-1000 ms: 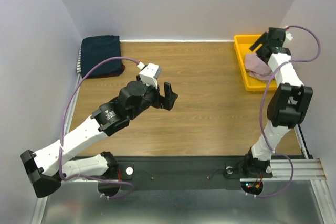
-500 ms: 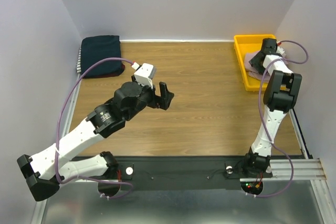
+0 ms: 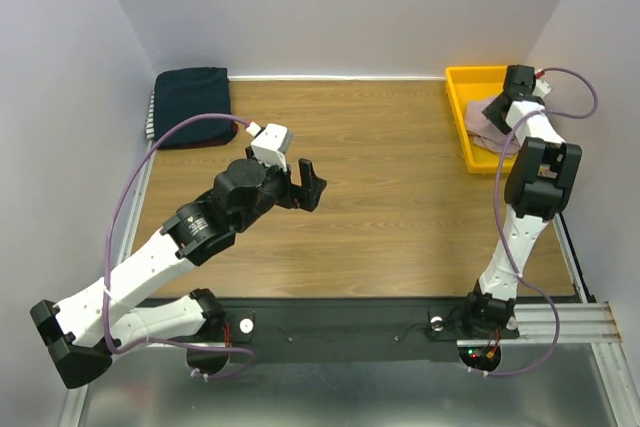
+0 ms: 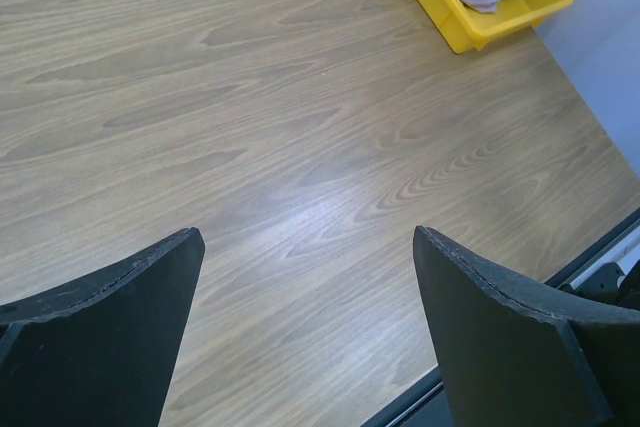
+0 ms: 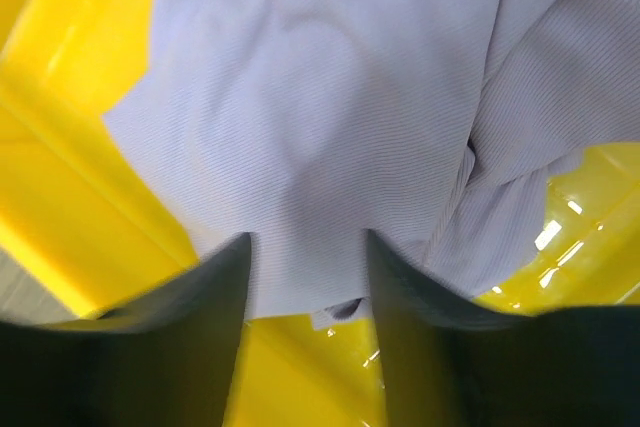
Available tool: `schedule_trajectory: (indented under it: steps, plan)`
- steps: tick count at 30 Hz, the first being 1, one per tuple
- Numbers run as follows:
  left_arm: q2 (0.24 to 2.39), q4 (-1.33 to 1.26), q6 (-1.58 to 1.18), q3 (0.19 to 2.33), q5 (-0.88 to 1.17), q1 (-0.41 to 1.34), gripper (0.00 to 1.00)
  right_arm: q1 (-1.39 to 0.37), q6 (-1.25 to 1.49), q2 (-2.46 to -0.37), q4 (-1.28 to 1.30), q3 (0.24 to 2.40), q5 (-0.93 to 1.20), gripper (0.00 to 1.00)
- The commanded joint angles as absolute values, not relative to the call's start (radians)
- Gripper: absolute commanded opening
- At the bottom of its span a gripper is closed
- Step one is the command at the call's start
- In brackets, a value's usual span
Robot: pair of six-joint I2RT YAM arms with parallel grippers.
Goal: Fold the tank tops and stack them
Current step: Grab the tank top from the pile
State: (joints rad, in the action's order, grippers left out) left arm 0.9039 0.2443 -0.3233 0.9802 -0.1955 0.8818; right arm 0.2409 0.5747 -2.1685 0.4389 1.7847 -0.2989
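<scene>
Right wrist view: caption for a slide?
Right gripper, jaws apart, over the pale pink cloth tank top in the yellow plastic tray.

A yellow tray (image 3: 459, 117) on a wooden table (image 3: 380, 187)
It sits at the far right corner, beside pale walls (image 3: 350, 7)

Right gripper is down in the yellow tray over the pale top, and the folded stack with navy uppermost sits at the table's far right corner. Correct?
No: the folded stack sits at the far left corner, as the top external view shows. The right gripper is indeed in the yellow tray over the pale top.
</scene>
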Motion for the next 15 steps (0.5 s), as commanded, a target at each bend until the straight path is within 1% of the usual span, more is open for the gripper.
schedule_trajectory:
  steps: [1,4,5,6,10,13,14,15]
  plan:
    - [0.888,0.215,-0.316,0.988,-0.203,0.876,0.98,0.242,0.566,-2.112,0.414,1.786,-0.314,0.43]
    - [0.890,0.215,-0.316,0.983,-0.199,0.873,0.98,0.242,0.563,-2.131,0.414,1.784,-0.302,0.43]
    - [0.890,0.215,-0.316,0.982,-0.198,0.873,0.98,0.242,0.561,-2.134,0.414,1.783,-0.299,0.47]
    - [0.891,0.212,-0.314,0.979,-0.195,0.873,0.98,0.242,0.563,-2.141,0.413,1.779,-0.290,0.49]
    - [0.893,0.210,-0.316,0.979,-0.192,0.871,0.98,0.242,0.565,-2.177,0.413,1.786,-0.284,0.51]
    - [0.896,0.207,-0.316,0.977,-0.190,0.870,0.98,0.242,0.568,-2.190,0.411,1.792,-0.285,0.50]
    - [0.897,0.206,-0.316,0.976,-0.190,0.868,0.98,0.242,0.568,-2.200,0.410,1.796,-0.287,0.45]
    - [0.896,0.206,-0.316,0.974,-0.187,0.867,0.98,0.242,0.568,-2.209,0.410,1.801,-0.288,0.43]
